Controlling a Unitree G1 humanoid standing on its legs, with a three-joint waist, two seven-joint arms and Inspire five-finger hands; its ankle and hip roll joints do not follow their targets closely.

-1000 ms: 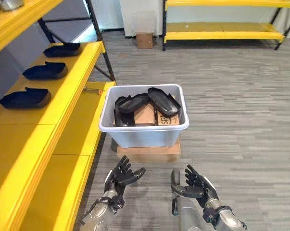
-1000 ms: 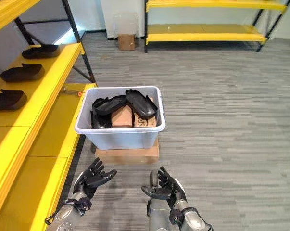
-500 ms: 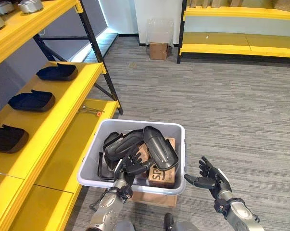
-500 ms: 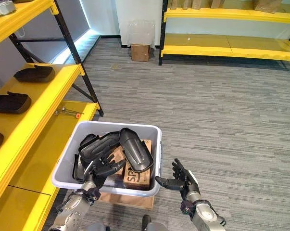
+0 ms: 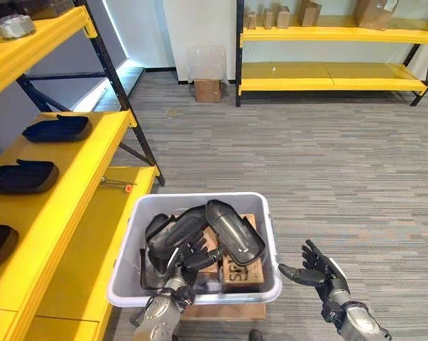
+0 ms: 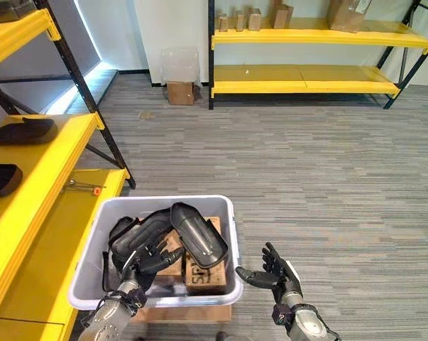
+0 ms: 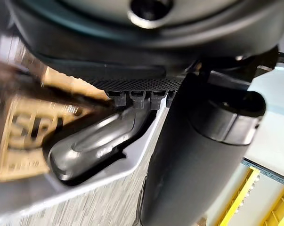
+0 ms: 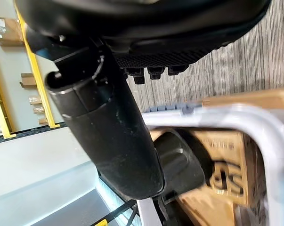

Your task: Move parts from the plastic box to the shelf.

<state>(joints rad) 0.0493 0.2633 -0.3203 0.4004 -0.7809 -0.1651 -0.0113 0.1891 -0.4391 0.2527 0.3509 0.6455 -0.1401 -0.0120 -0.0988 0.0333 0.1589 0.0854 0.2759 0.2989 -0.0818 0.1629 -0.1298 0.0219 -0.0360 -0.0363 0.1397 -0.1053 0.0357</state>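
Observation:
A pale grey plastic box (image 5: 266,234) stands on a flat cardboard piece on the floor. It holds several black moulded parts (image 5: 234,231) and brown cardboard boxes (image 5: 238,269). My left hand (image 5: 187,259) reaches over the box's near rim, fingers spread and relaxed above a black part (image 5: 172,234), holding nothing. My right hand (image 5: 321,273) hovers open just right of the box, palm turned toward it. More black parts (image 5: 57,128) lie on the yellow shelf (image 5: 93,167) to the left. In the left wrist view a glossy black part (image 7: 94,146) lies past the fingers.
A lower yellow shelf board (image 5: 93,241) runs beside the box, with a small orange-tipped tool (image 5: 117,185) on it. A black shelf post (image 5: 128,106) stands behind. Far off are another yellow rack (image 5: 327,71), a small cardboard box (image 5: 207,90) and grey carpet (image 5: 341,177).
The camera has tilted up and the scene shifted. My left hand stays over the black parts in the box; my right hand stays open beside the box's right wall.

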